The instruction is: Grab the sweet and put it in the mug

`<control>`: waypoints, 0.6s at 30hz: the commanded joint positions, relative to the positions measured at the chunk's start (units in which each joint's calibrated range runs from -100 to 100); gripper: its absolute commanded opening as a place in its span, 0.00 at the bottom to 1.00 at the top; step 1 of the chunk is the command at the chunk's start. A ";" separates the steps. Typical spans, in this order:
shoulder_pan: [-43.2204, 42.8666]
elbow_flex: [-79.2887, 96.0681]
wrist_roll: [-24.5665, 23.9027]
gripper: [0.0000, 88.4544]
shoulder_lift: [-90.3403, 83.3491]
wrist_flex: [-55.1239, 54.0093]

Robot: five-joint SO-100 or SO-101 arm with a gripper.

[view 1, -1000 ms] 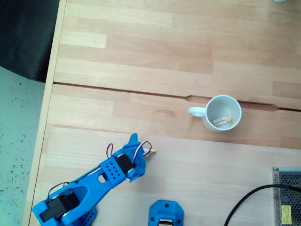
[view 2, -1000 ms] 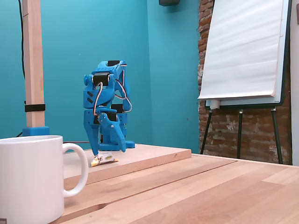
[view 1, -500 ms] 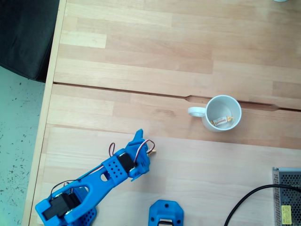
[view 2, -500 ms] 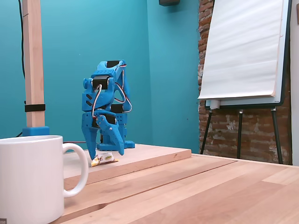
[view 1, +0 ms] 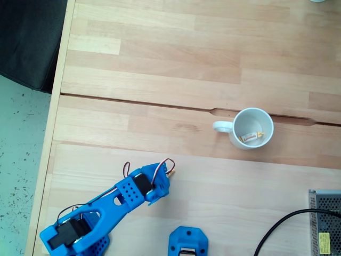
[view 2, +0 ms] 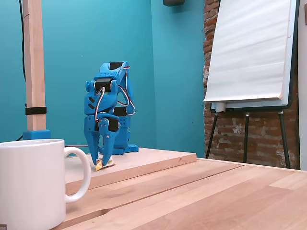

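Closing since half a second ago, the jaws now pinch the sweet (view 2: 104, 163) on the desk (view 1: 213, 80), well apart from the mug (view 1: 250, 128)

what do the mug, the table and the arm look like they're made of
The mug looks like glazed white ceramic: smooth, thick walls and a faint sheen. The table looks like light solid wood, with visible grain and joined planks. The arm seems to be matte blue plastic, probably printed; its claw is the same blue.
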 commanded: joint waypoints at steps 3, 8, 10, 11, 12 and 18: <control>0.17 -0.12 0.10 0.00 -0.37 -0.62; 0.10 -0.66 -0.44 0.00 -2.00 0.11; 0.03 -1.46 -0.54 0.00 -4.76 0.35; 0.10 -1.82 -0.54 0.00 -6.99 0.43; 0.03 -2.18 -0.78 0.00 -9.40 0.67; -1.72 -7.80 -7.28 0.00 -22.05 6.64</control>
